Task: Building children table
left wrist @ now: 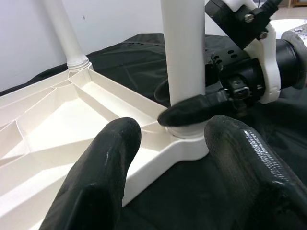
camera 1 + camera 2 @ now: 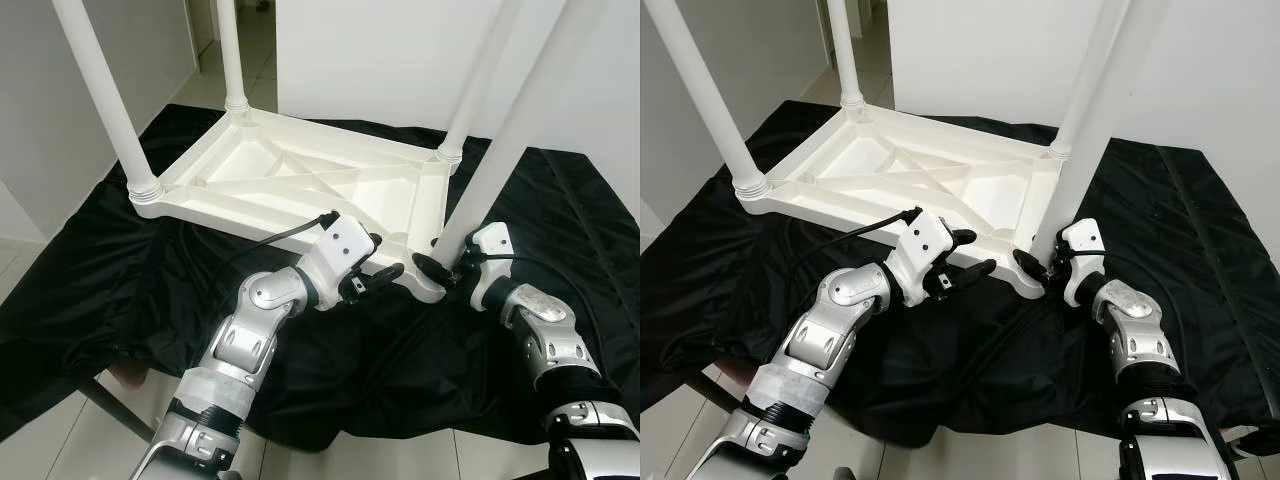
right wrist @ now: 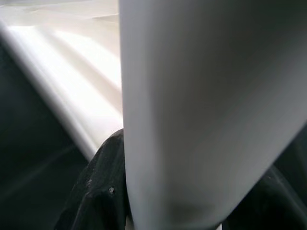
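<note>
So the white plastic tabletop (image 2: pixel 300 185) is lying upside down on a black cloth (image 2: pixel 120 290) spread over a table, with legs sticking up from its corners. The near-corner leg (image 2: pixel 500 150) stands in its socket at the corner closest to the robot, and the right gripper (image 2: pixel 440 268) is clamped around it right at the base, one finger on each side. The left gripper (image 2: pixel 378 268) sits just beside that same corner, fingers spread wide, holding nothing. Far-corner legs (image 2: pixel 105 100) are well apart from both grippers.
</note>
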`<state>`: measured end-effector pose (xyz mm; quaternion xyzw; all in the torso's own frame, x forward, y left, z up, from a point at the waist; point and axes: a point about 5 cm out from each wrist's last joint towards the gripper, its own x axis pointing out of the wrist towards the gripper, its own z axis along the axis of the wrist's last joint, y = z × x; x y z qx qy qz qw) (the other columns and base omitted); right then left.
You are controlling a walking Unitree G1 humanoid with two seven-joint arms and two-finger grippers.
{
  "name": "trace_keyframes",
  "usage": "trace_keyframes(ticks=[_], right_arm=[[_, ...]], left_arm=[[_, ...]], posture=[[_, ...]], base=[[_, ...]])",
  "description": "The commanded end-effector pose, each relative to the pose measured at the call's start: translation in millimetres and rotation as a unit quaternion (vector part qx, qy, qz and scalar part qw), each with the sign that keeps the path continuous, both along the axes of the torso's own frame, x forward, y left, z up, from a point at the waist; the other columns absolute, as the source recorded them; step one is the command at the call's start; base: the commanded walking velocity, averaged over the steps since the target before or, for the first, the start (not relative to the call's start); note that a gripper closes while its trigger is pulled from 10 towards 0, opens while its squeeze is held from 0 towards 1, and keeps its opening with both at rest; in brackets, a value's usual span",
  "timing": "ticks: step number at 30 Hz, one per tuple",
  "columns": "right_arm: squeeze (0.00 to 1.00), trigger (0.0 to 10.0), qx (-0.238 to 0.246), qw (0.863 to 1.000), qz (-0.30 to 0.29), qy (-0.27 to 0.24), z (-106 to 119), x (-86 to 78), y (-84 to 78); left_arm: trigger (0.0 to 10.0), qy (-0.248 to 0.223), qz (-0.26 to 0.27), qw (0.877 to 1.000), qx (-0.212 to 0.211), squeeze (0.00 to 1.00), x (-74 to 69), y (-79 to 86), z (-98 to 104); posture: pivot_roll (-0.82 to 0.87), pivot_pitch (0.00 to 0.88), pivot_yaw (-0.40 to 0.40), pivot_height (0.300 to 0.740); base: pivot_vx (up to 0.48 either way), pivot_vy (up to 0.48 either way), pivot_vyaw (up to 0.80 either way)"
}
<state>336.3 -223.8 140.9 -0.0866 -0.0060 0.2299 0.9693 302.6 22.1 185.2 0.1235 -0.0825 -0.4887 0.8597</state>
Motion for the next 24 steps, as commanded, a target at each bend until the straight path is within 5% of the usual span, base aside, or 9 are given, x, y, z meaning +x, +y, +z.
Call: trace_keyframes(ticks=[1,14,17,18,21,24], right_arm=[[0.00,10.0,-0.001,0.997,-0.072,-0.005,0.3,-1.0,-8.0],[0.00,10.0,0.044,0.976,-0.214,-0.013,-2.5,-11.0,12.7],[0.00,10.0,0.085,0.925,-0.370,0.007,-14.7,-23.0,29.3],[0.00,10.0,0.085,0.925,-0.370,0.007,-14.7,-23.0,29.3],[0.00,10.0,0.094,0.891,-0.444,0.010,-17.7,-29.2,37.2],[0.00,10.0,0.103,0.887,-0.450,0.002,-15.3,-29.0,46.0]], left_arm=[[10.0,0.003,0.046,0.999,-0.015,0.00,2.8,3.2,-0.8],[10.0,0.008,0.043,0.999,-0.013,0.00,4.3,4.5,-1.5],[10.0,0.010,0.040,0.999,-0.012,0.00,3.2,2.7,-2.5],[10.0,0.010,0.040,0.999,-0.012,0.00,3.2,2.7,-2.5],[10.0,0.010,0.039,0.999,-0.011,0.00,3.4,2.5,-2.4],[10.0,0.010,0.040,0.999,-0.012,0.00,3.7,2.7,-1.9]], posture=[[-0.02,0.059,-0.033,0.740],[-0.05,0.083,-0.012,0.740],[-0.05,0.084,-0.009,0.740],[-0.05,0.084,-0.009,0.740],[-0.04,0.082,-0.012,0.740],[-0.04,0.081,-0.013,0.740]], base=[[0.000,0.000,0.00],[0.000,0.000,0.00],[0.000,0.000,0.00],[0.000,0.000,0.00],[0.000,0.000,0.00],[0.000,0.000,0.00]])
